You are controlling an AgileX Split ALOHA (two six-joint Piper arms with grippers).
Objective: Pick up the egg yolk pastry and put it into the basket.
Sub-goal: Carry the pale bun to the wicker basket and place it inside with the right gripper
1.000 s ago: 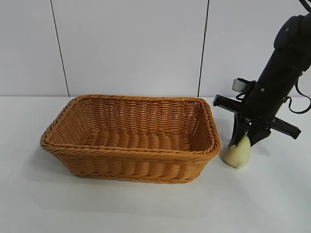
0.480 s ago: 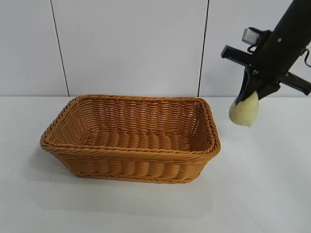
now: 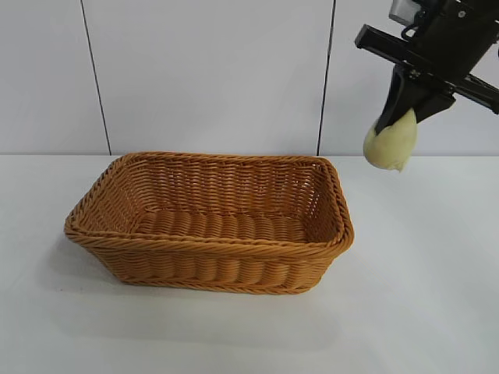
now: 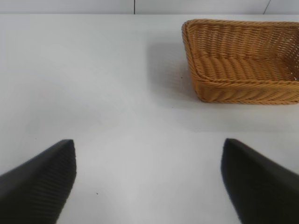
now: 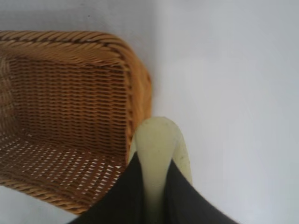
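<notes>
Right gripper [image 3: 401,117] high at upper right, fingers pinched on the egg yolk pastry [image 3: 390,145], squashed between the pads and dangling below them. Pastry in the air, just right of and above the basket [image 3: 210,222], not over its opening. Basket on the white table [image 3: 421,312], left of centre. Left gripper [image 4: 148,184] low above bare tabletop, fingers spread wide, well apart from the basket.
</notes>
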